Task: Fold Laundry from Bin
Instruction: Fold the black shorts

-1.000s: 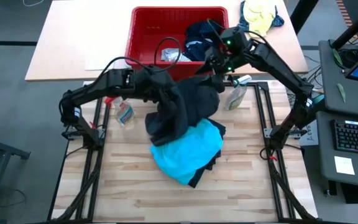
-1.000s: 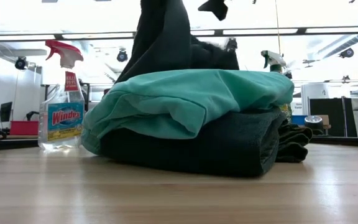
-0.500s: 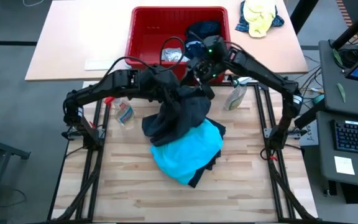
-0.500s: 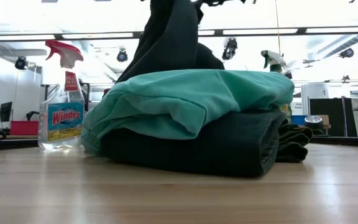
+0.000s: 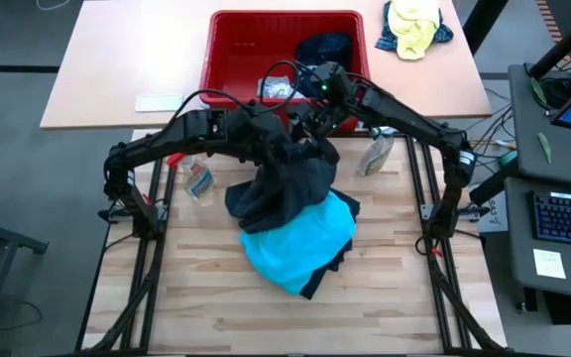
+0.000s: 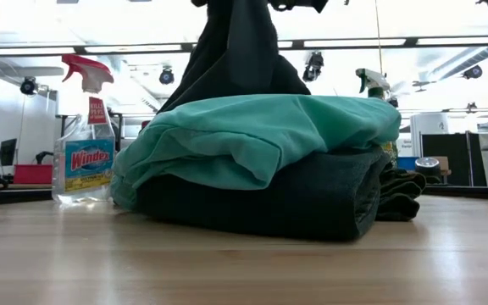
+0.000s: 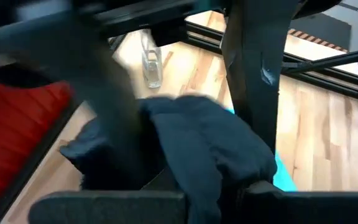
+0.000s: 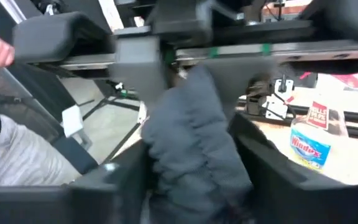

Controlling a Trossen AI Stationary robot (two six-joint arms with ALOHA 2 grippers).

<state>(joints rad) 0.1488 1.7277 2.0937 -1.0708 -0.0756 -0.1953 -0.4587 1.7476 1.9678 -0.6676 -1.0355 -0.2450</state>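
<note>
Windex bottle (image 6: 87, 142) (red trigger, blue label) stands beside folded turquoise shirt (image 6: 261, 135); left gripper (image 5: 266, 139) clenches the soft dark garment (image 5: 281, 183); right gripper (image 5: 310, 117) is closing on it too.

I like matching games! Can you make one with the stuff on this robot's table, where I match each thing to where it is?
Things:
1. dark grey garment
2. turquoise garment
3. red bin
4. Windex bottle

Places:
A. at the table's far edge, laundry inside
B. lifted up between both grippers
C. standing on the table beside the pile
D. lying on top of a folded dark garment

Pairs: 1-B, 2-D, 3-A, 4-C
</note>
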